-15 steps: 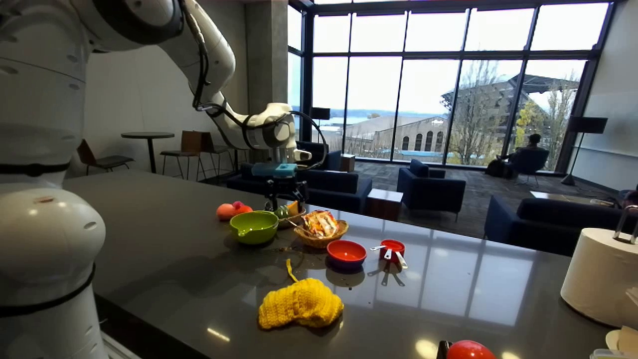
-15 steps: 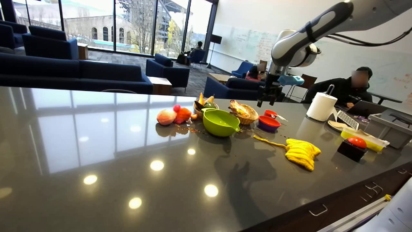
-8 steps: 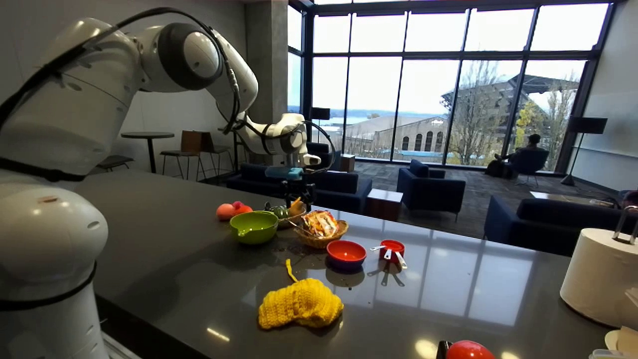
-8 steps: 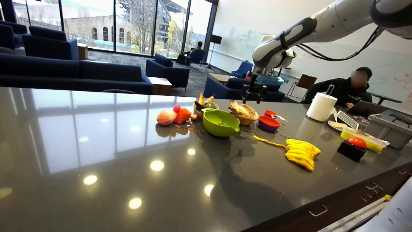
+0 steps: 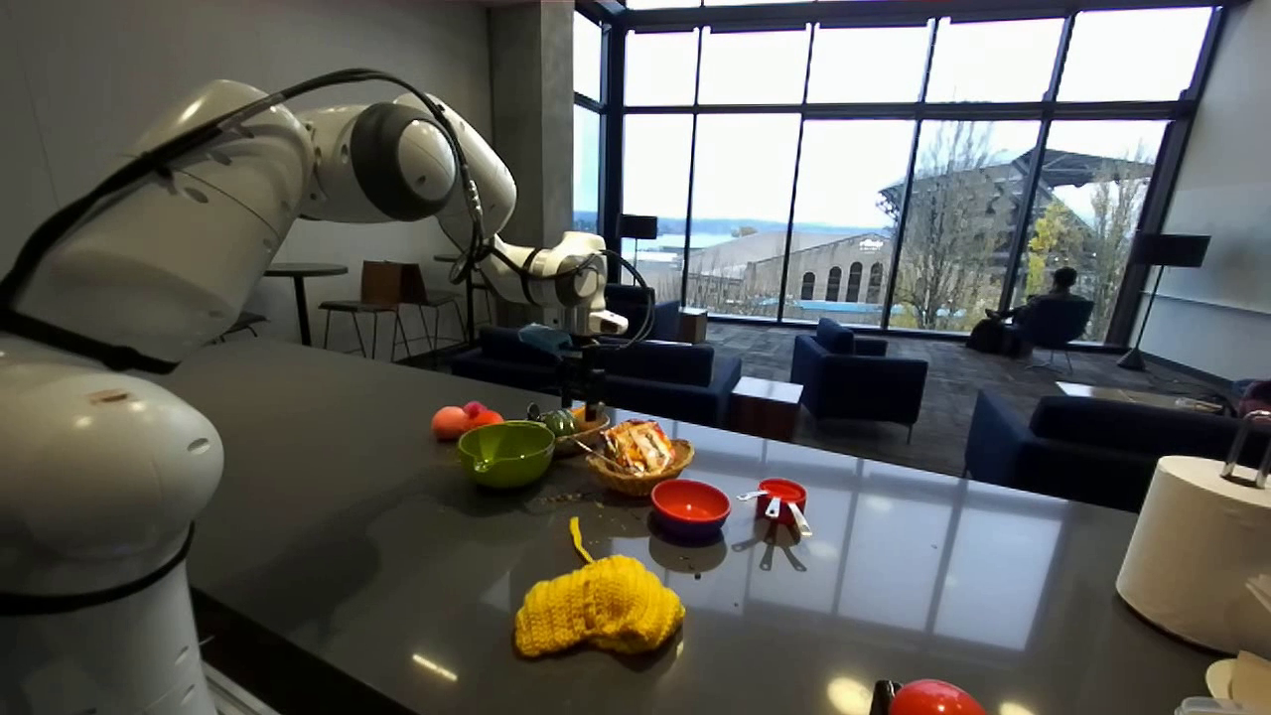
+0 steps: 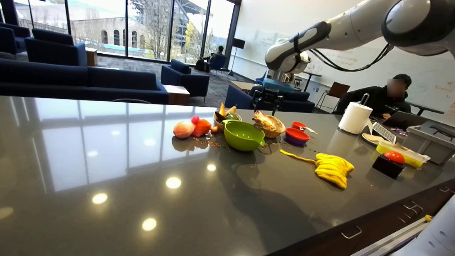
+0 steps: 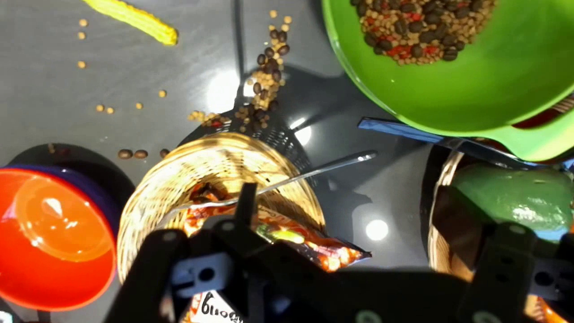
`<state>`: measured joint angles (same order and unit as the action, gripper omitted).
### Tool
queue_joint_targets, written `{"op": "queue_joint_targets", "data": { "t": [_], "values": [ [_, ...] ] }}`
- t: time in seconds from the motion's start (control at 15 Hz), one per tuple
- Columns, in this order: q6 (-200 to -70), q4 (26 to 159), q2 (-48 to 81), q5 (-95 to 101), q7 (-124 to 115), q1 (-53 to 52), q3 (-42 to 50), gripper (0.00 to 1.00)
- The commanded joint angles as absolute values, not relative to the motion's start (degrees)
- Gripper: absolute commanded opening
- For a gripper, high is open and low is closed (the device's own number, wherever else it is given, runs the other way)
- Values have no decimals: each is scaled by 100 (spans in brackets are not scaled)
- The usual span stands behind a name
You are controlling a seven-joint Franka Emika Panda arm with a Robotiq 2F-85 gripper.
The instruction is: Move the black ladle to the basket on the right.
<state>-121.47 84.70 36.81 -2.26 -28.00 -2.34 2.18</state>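
From the left in an exterior view, just behind the green bowl (image 6: 244, 143), the produce basket (image 7: 438, 246) carries a green fruit (image 7: 515, 197) and orange pieces (image 6: 222, 108), with what looks like the black ladle (image 7: 399, 128) at its edge, partly hidden by the bowl! In that bowl, a mix of beans and grains (image 7: 421, 31). Right of it, the woven basket (image 6: 273, 132), loaded with a packet (image 6: 266, 121) and a silver utensil (image 7: 345, 163)! The gripper (image 6: 266, 109) hangs above, jaws spread apart. Farther right of the green bowl, the red bowl (image 6: 298, 134)!

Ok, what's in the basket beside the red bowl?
In the woven basket: a printed packet and a metal utensil. The packet hides what's beneath; the gripper also blocks part in the wrist view.
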Motion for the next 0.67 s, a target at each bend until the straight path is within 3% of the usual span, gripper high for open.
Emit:
{"op": "queue_joint_targets", "data": {
  "t": [0.0,0.6],
  "values": [
    [-12151,8013,4049,-555,-3843,-450,405,100],
    [-12293,7037,4941,-560,-5278,-555,440,100]
  ]
}}
